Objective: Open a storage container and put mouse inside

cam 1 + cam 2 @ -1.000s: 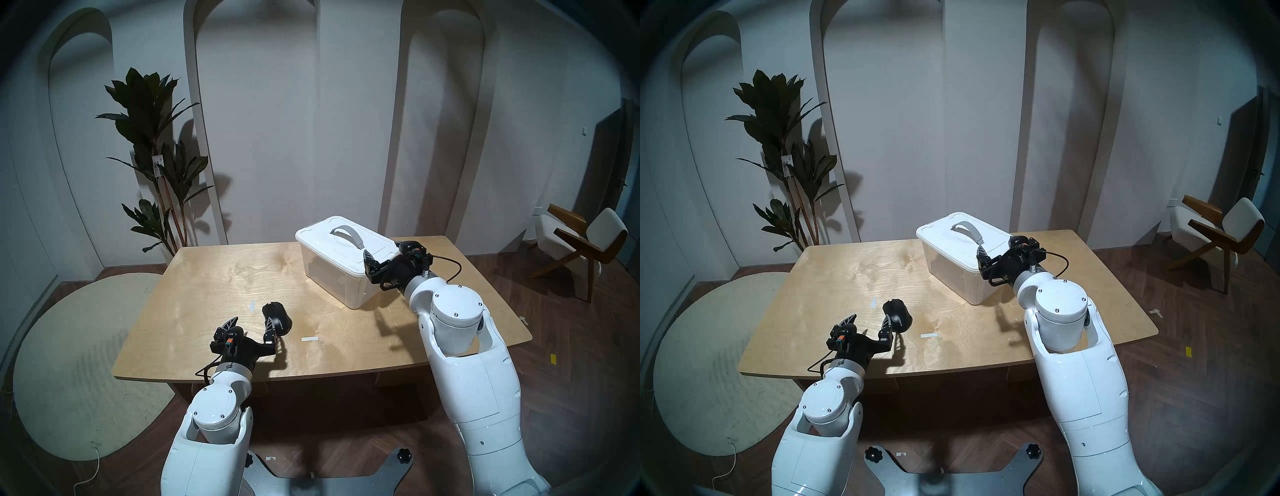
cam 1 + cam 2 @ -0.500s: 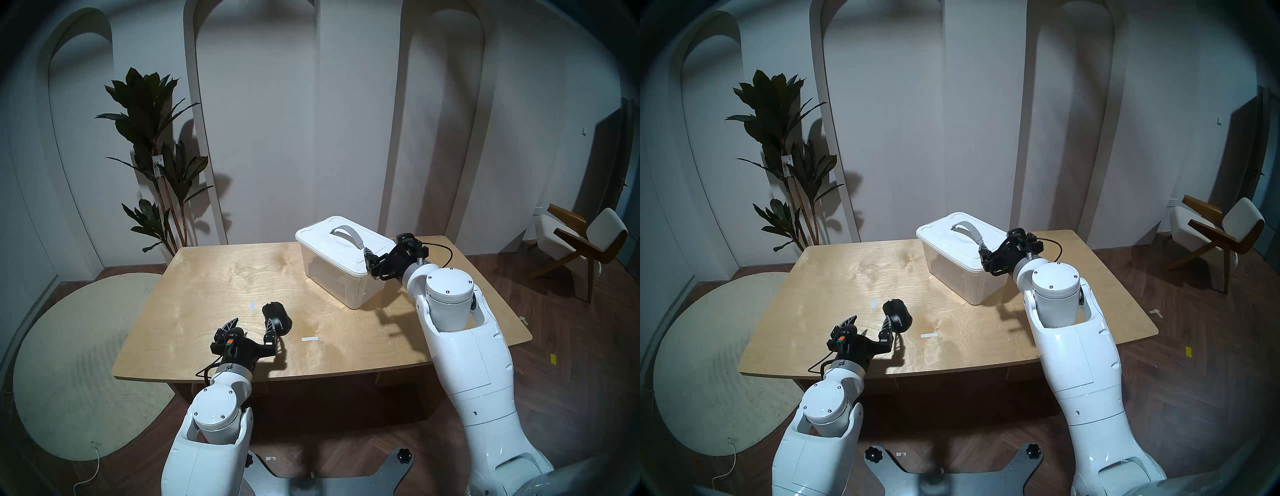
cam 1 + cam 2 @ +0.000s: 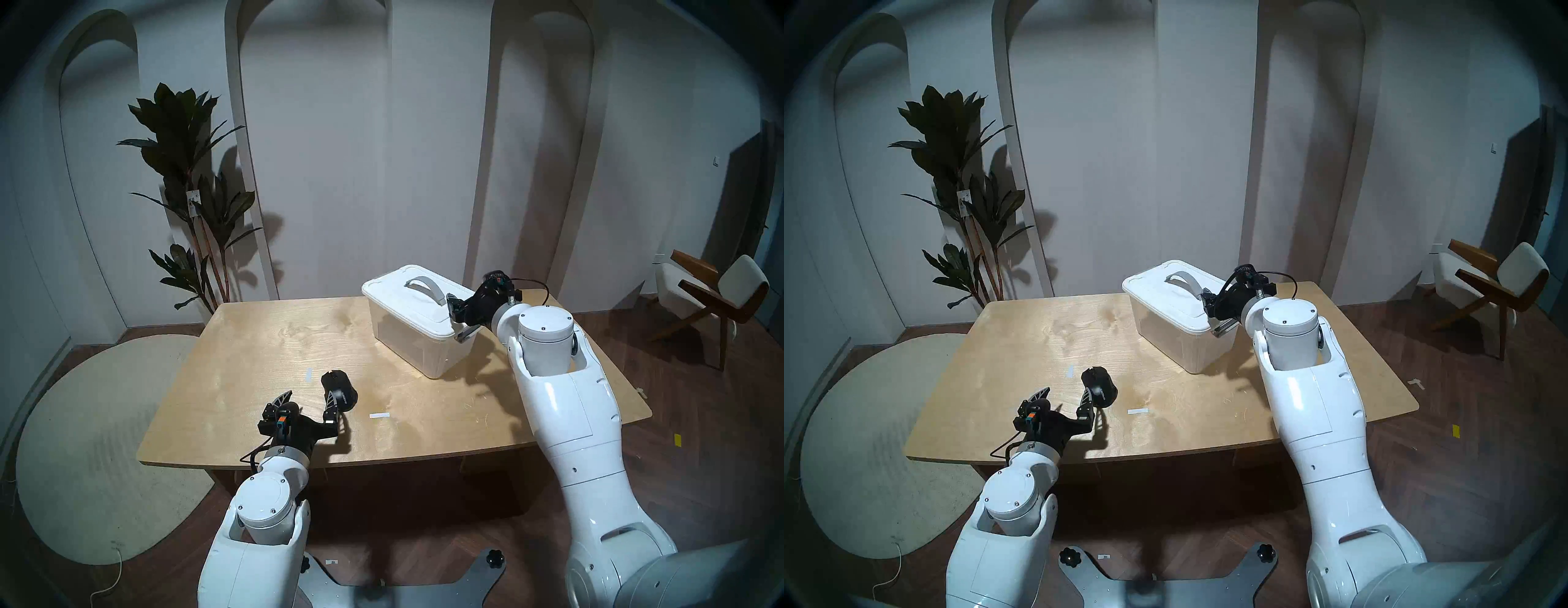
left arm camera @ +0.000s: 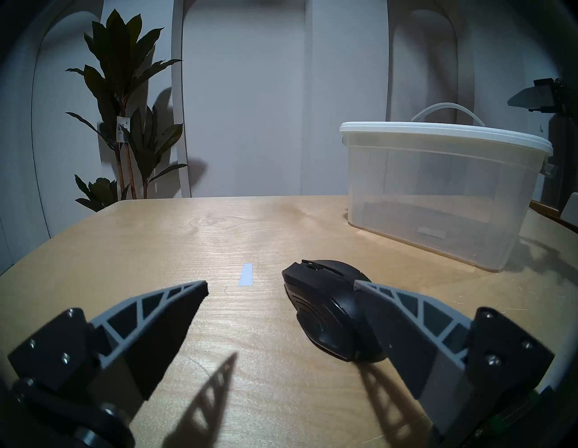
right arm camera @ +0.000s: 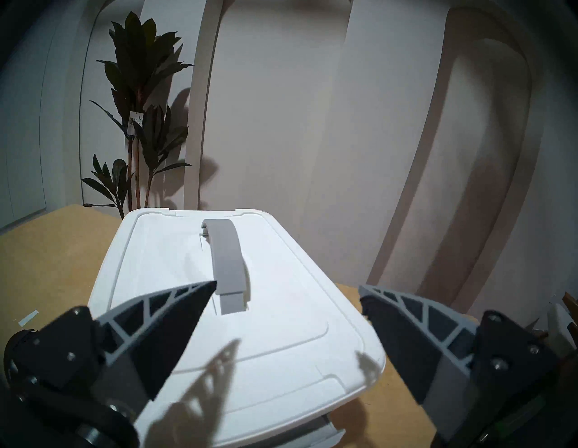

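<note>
Right now the storage container [image 3: 418, 322] sits at the far right part of the table [image 3: 263, 339], and its white lid [image 5: 237, 313] is on, so the box is not open yet. The right gripper [image 5: 286, 316] hangs over the near end of the lid with its two fingers spread wide and nothing between them. I think it is there to get at the grey handle [image 5: 226, 259] or to lift the lid, since the box must be opened first. The grey latch clip [image 3: 465, 332] on the near end sticks out loose below the lid, so that end may be free already. The mouse [image 3: 339, 390] lies on the table near the front, well apart from the box. The left gripper [image 4: 281, 291] waits low by it, fingers wide apart and holding nothing. Its right finger [image 4: 403, 316] sits just beside the mouse, maybe touching it, but the mouse is not between the fingers. I think this arm waits there so it can grab the mouse once the box is open. From the head views you see both arms and how far the mouse is from the box. The left wrist view lets you look best through the clear side of the box, and nothing shows inside. The right wrist view shows the top of the lid close up and how the handle runs along it.
</note>
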Available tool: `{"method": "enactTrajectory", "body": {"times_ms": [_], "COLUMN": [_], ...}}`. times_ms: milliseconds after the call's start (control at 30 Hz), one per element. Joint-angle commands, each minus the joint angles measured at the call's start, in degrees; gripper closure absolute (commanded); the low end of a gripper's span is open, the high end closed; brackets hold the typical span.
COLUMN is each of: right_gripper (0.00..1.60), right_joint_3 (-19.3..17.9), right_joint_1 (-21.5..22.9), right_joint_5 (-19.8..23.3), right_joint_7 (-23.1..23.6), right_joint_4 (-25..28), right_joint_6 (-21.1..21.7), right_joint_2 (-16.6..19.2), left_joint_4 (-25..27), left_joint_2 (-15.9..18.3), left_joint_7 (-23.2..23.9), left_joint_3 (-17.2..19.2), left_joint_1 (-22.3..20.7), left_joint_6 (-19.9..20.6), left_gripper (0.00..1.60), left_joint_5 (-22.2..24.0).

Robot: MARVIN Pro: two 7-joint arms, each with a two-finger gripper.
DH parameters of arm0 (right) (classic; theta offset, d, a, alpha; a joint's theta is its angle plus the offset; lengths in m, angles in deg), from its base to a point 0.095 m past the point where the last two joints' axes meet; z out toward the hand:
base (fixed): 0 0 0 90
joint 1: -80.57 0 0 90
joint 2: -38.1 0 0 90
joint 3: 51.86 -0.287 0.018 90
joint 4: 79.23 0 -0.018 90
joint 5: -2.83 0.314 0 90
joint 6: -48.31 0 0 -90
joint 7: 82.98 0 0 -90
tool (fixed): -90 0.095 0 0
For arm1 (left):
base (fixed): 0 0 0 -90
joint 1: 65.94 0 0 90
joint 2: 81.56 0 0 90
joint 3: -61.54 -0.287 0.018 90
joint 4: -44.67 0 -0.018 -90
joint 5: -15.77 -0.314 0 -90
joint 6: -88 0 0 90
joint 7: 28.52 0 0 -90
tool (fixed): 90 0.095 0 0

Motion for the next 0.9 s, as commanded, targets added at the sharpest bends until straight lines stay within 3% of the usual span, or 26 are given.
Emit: {"method": "enactTrajectory", "body": {"times_ms": [0,800,833,867], "right_gripper": [0.0,0.0,0.08,0.68], "right_joint_3": [-0.1,-3.7,-3.8,-3.8], "right_joint_1": [6.5,19.1,19.9,20.0], "right_joint_5": [1.1,6.3,6.5,6.6], "right_joint_7": [1.0,5.2,5.4,5.6], "right_joint_4": [-2.1,-21.9,-23.2,-23.6], "right_joint_6": [0.6,6.8,7.1,7.1], "right_joint_2": [-1.7,-4.3,-4.3,-4.3], "left_joint_4": [0.9,1.0,1.0,1.0], "left_joint_2": [0.0,0.0,0.0,0.0], "left_joint_7": [0.0,0.0,0.0,0.0], "left_joint_3": [0.0,0.0,0.0,0.0], "left_joint_1": [-0.7,-0.8,-0.8,-0.9], "left_joint_6": [-0.3,-0.4,-0.4,-0.4], "left_gripper": [0.0,0.0,0.0,0.0], "left_joint_5": [0.0,0.0,0.0,0.0]}}
